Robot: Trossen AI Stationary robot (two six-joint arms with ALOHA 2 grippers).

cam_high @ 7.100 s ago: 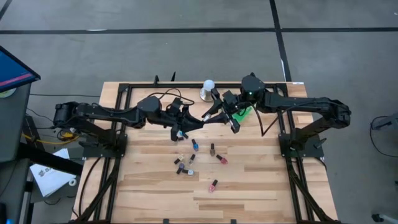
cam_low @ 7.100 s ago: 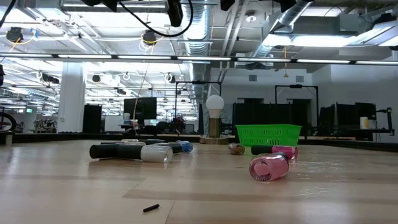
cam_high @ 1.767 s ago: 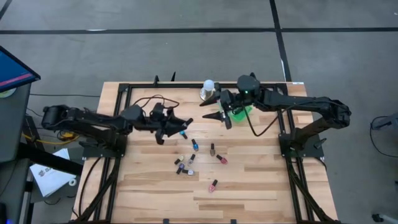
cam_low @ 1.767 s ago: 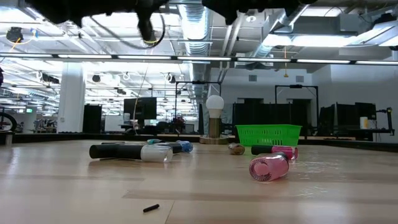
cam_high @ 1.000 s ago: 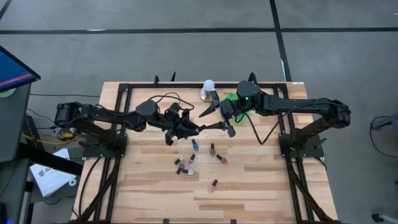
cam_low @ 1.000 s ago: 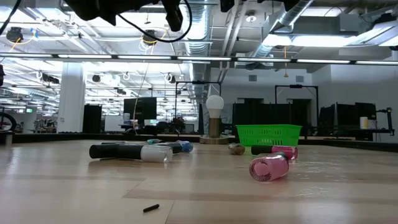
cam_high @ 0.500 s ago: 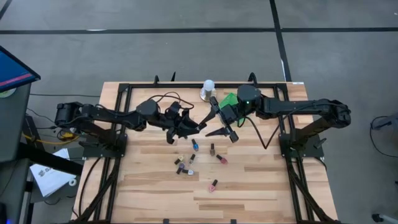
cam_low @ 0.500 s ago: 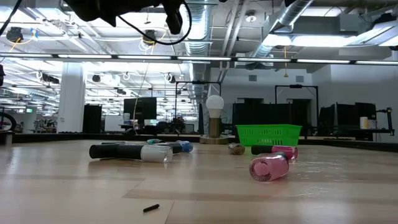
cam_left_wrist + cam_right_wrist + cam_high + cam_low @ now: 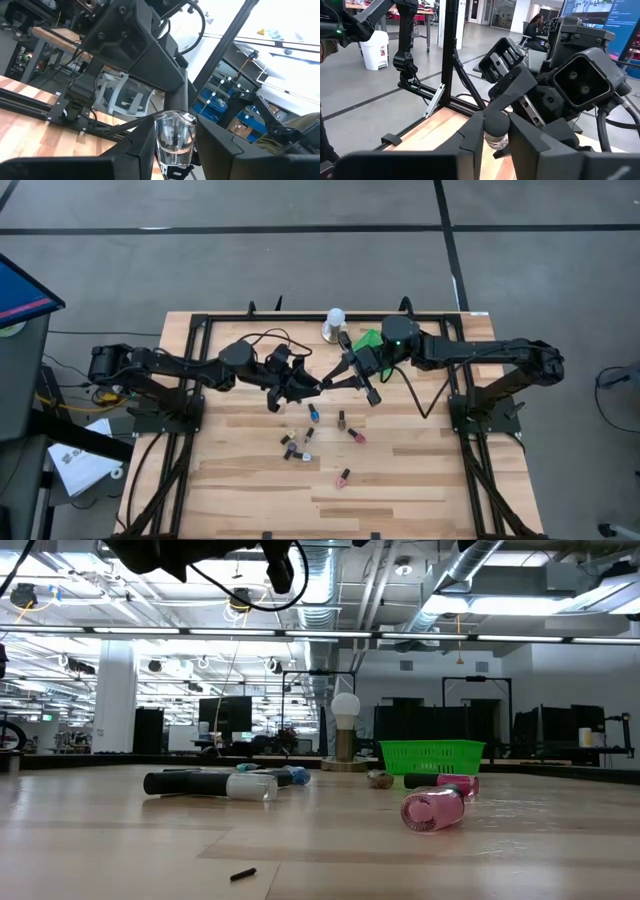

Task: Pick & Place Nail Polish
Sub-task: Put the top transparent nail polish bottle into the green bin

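My left gripper (image 9: 318, 386) and my right gripper (image 9: 330, 381) meet tip to tip in the air above the table's middle, both shut on one small nail polish bottle (image 9: 175, 137) with a clear glass body and a dark cap (image 9: 496, 123). Several more bottles (image 9: 313, 413) lie on their sides on the wooden table below, pink, blue and dark. In the low view a pink bottle (image 9: 432, 810) lies nearest. The green basket (image 9: 368, 340) stands at the far middle, partly under my right arm. My left gripper pinches the bottle's clear glass body (image 9: 174, 145) between its two fingers, coming roughly level from the table's left. The bottle is lifted clear of the table. My right gripper has the dark cap (image 9: 496, 125) between its two fingers, coming from the table's right, opposite my left gripper.
A white-domed object on a metal base (image 9: 333, 325) stands at the far edge beside the basket (image 9: 432, 756). A black frame (image 9: 200, 330) runs round the table. A small dark bit (image 9: 243, 874) lies near the front. Bare wood lies toward the near edge (image 9: 400, 500).
My right gripper, wide open half a second ago, has come in toward my left gripper and shut its fingers on the bottle. My left gripper has kept still with the bottle in the air.
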